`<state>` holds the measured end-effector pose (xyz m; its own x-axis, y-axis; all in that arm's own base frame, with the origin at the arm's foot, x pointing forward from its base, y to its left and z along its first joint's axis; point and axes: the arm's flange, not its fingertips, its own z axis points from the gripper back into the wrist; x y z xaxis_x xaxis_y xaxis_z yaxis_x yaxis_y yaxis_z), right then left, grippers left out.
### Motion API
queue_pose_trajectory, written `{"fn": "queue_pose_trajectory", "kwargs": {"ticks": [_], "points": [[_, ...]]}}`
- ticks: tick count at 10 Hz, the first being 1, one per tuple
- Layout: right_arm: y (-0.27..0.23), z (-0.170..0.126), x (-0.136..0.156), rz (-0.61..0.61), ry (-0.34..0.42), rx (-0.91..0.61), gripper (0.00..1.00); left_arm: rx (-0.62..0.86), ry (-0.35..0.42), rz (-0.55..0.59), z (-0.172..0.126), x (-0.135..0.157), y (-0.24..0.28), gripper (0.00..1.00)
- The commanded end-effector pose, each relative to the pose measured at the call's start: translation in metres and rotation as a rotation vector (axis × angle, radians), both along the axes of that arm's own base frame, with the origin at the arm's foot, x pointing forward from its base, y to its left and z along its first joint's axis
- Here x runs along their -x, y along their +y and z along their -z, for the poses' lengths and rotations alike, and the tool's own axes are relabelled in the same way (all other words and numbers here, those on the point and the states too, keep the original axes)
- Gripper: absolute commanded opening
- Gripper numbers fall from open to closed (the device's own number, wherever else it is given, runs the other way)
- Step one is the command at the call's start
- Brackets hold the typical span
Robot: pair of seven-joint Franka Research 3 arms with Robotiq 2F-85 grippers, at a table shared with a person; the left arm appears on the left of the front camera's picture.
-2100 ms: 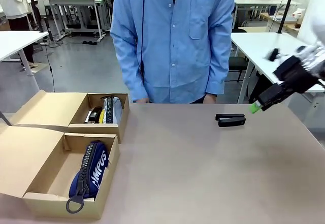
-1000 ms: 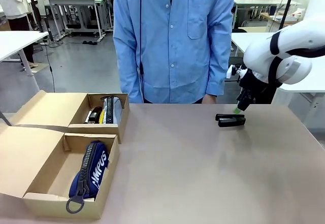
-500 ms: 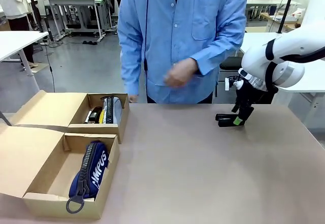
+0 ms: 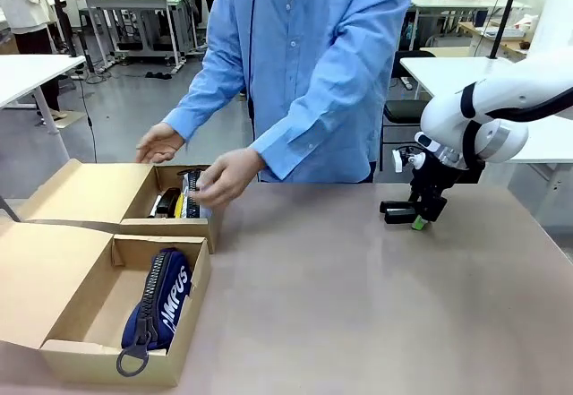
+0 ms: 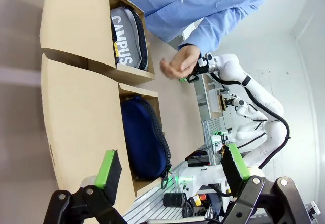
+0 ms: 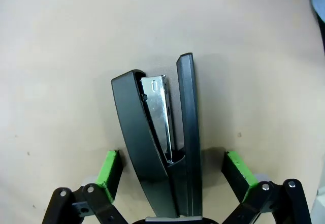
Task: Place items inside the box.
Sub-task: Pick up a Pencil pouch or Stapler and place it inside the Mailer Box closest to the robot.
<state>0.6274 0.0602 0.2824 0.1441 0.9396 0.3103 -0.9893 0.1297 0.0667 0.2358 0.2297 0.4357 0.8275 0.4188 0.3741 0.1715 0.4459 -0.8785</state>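
black stapler [image 6: 139, 132], hand [image 6: 174, 170] spread either side

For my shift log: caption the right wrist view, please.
Open right gripper straddles black stapler lying on the table, pads clear of it.

This is a robotics lab or workshop: a white robot arm [image 4: 515, 86] works at the brown bench [image 4: 358, 305], and white benches [image 4: 22, 68] on metal legs stand around the open room, with a grey floor [image 4: 143, 122], trailing cable [image 4: 83, 90] and black chair [image 4: 405, 111].

White arm [image 4: 524, 77], black right gripper [image 6: 174, 169], green pads [image 6: 109, 168]
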Motion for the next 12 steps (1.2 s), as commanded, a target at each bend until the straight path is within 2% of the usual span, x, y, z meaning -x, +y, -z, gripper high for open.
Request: {"fn": "queue_pose_trajectory", "kwargs": {"ticks": [1,2,3,4,5,6,7,10,12], "points": [[-0.005,0.002,-0.001,-0.028,-0.006,-0.038,1.0,0.013,-0.032,0.0,0.0,0.0,-0.001,1.0],[-0.006,0.001,-0.001,-0.022,0.0,-0.039,1.0,0.013,-0.032,0.0,0.0,0.0,-0.001,1.0],[-0.009,-0.002,0.0,-0.018,0.012,-0.054,0.4,0.013,-0.032,0.0,0.0,0.0,-0.001,1.0],[-0.009,-0.005,0.001,-0.019,0.012,-0.065,0.4,0.013,-0.032,0.0,0.0,0.0,-0.001,1.0],[-0.01,-0.008,0.003,-0.022,0.006,-0.071,0.0,0.013,-0.032,0.0,0.0,0.0,-0.001,1.0],[-0.011,-0.008,0.004,-0.017,0.007,-0.069,0.35,0.013,-0.032,0.0,0.0,0.0,-0.001,1.0],[-0.01,-0.008,0.005,-0.014,0.014,-0.063,0.0,0.013,-0.032,0.0,0.0,0.0,-0.001,1.0],[-0.009,-0.013,0.009,-0.007,0.011,-0.047,0.0,0.013,-0.032,0.0,0.0,0.0,-0.001,1.0],[-0.006,-0.029,0.023,0.015,0.023,-0.061,0.0,0.013,-0.032,0.0,0.0,0.0,-0.001,1.0]]}}
